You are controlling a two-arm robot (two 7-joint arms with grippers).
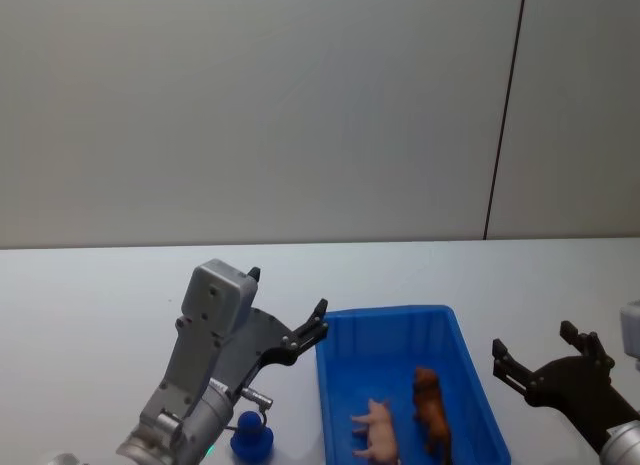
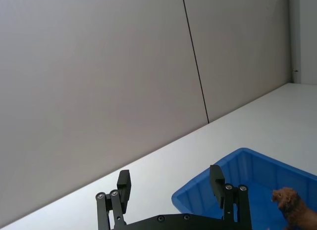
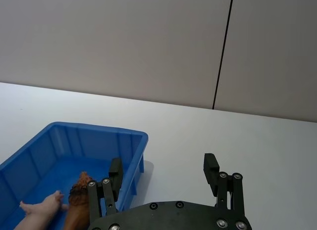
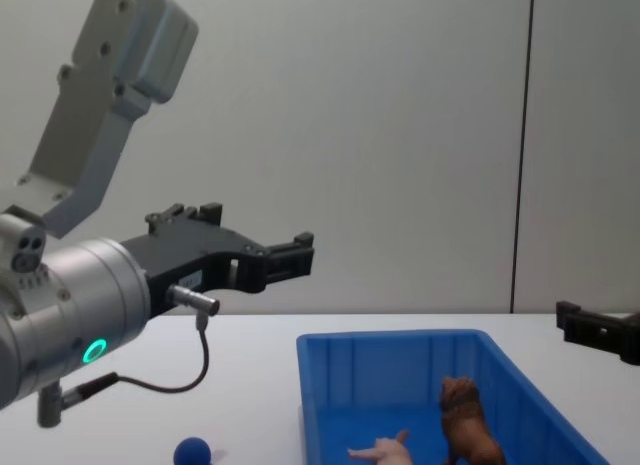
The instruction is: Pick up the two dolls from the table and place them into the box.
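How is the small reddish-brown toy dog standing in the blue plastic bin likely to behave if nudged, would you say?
The reddish-brown toy dog stands upright on its legs, so a sideways nudge would probably tip it. It looks moulded, so it is likely stiff. Small against the blue plastic bin, it is probably light.

Bottom of the chest view: the blue box (image 4: 400, 370), pink doll (image 4: 385, 449) and brown doll (image 4: 468, 425) run off the frame's edge.

A small blue rounded object (image 1: 251, 440) sits before a grey wall (image 1: 250, 105).
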